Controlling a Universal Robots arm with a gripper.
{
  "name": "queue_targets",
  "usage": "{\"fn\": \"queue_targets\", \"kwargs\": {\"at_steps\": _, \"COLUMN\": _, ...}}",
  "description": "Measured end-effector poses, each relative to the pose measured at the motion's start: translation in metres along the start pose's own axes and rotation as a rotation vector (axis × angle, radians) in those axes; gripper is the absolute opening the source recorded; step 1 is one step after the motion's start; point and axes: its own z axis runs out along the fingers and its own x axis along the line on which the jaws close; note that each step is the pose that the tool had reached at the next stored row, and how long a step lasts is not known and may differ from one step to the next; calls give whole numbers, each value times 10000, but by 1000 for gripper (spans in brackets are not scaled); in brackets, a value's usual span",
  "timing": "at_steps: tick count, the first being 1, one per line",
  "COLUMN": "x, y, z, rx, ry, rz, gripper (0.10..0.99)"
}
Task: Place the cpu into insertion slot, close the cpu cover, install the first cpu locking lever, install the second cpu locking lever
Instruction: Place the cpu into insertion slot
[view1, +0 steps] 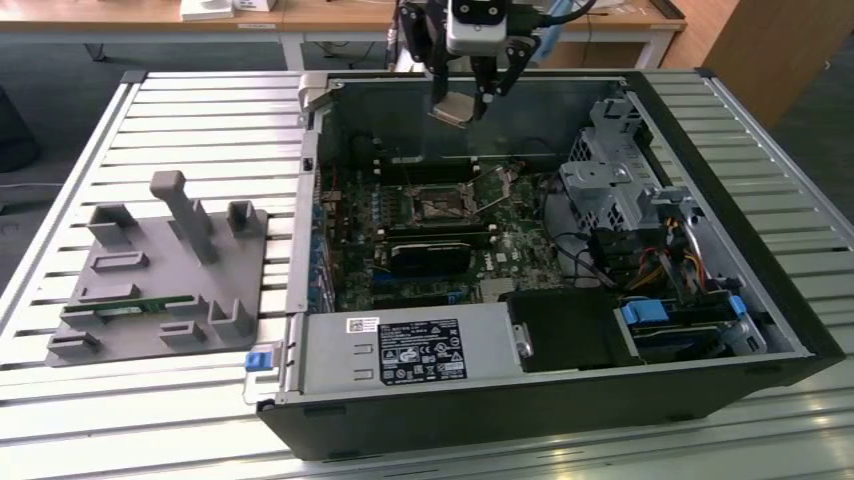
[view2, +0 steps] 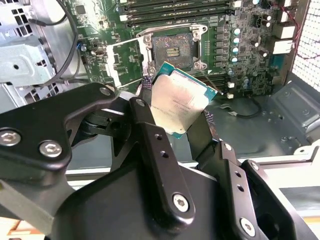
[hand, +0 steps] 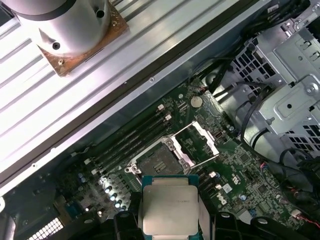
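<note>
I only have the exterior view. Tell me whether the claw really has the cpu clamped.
Observer: Yes. In the second wrist view the claw pinches the cpu by two opposite edges, with the metal top facing the camera.
Operator: Report the socket.
Observer: In the first wrist view the insertion slot is bare, with no chip seated in it.
Operator: Now the cover.
Observer: The cpu cover is flipped open to one side of the slot, and its cut-out frame leaves the socket uncovered.
</note>
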Motion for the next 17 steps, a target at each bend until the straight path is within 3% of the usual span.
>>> {"fn": "queue_targets", "kwargs": {"at_steps": 17, "x": 0, "y": -1, "z": 13, "rx": -27, "ry": -137, "rz": 1504, "gripper": 533}}
